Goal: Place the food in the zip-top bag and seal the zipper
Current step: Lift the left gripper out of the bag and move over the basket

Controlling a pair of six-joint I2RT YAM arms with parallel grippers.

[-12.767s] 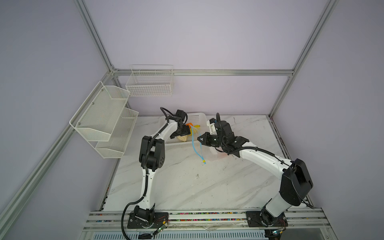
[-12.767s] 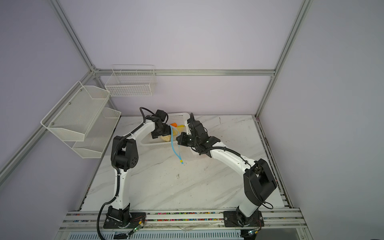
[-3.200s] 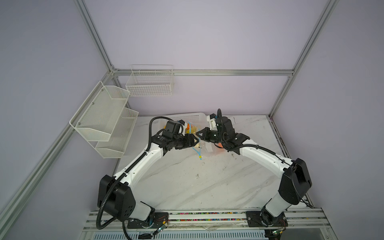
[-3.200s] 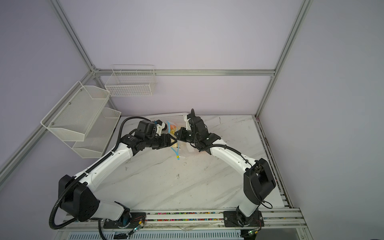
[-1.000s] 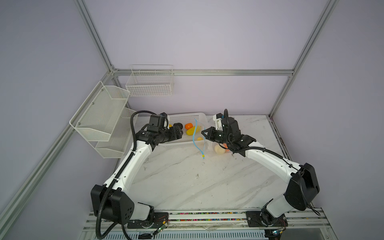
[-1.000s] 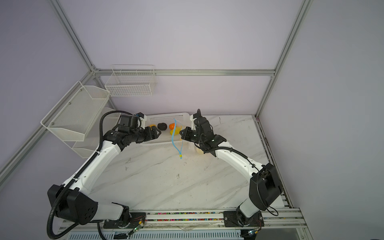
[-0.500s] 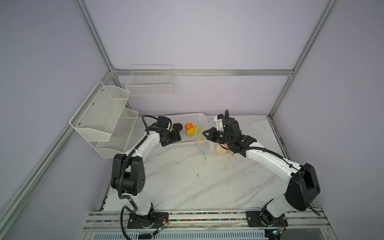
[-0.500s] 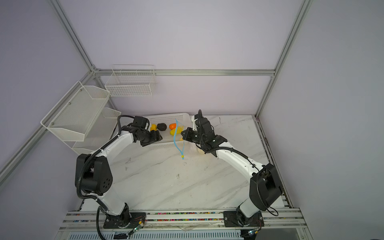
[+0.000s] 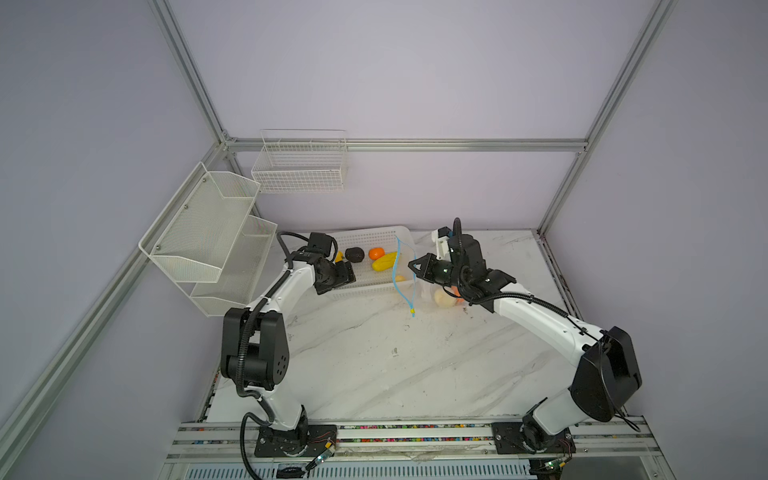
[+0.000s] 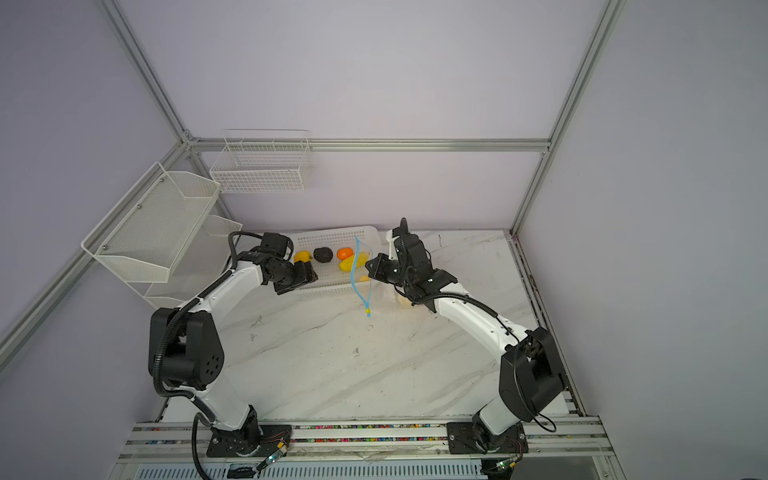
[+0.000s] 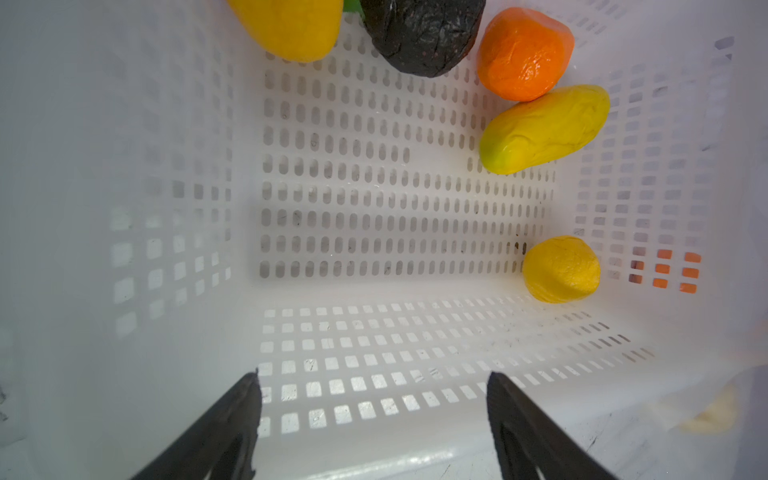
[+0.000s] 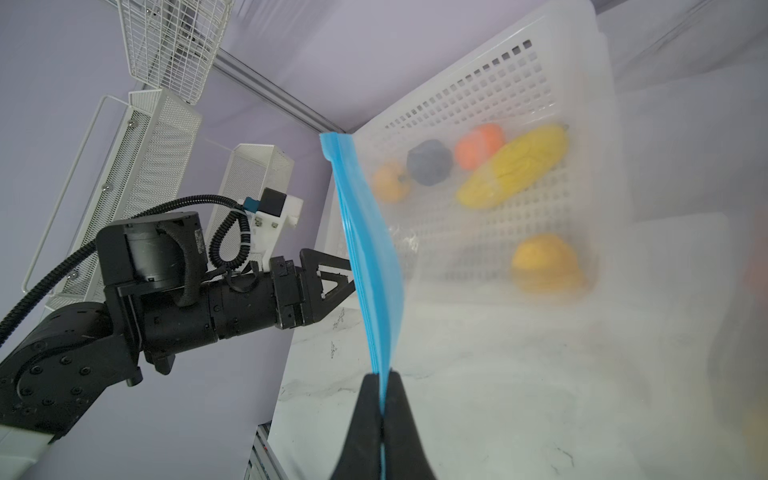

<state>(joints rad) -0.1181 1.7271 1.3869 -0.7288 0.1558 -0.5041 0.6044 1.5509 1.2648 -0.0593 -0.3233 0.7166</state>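
The food lies partly in the white basket (image 11: 374, 415): a yellow piece (image 11: 291, 29), a dark one (image 11: 419, 37), an orange one (image 11: 523, 58), an elongated yellow one (image 11: 544, 129) and a small yellow one (image 11: 561, 270). My left gripper (image 11: 372, 376) hangs open and empty over the basket's near wall, also seen from above (image 9: 347, 274). My right gripper (image 12: 381, 376) is shut on the light-blue zipper (image 12: 370, 257), holding the clear zip-top bag (image 9: 428, 286) up. A cream piece (image 9: 441, 297) and an orange piece (image 9: 457, 291) lie inside. The yellow slider (image 9: 412, 310) hangs at the strip's low end.
A white mesh two-tier shelf (image 9: 208, 232) hangs on the left wall and a wire basket (image 9: 301, 166) on the back wall. The basket (image 10: 332, 291) stands at the back of the marble table (image 9: 374, 365), left of the bag.
About three seconds ago my left gripper was at the bag's mouth; it has swung back to the basket's left end, and its elbow has folded in. The right gripper keeps holding the zipper.
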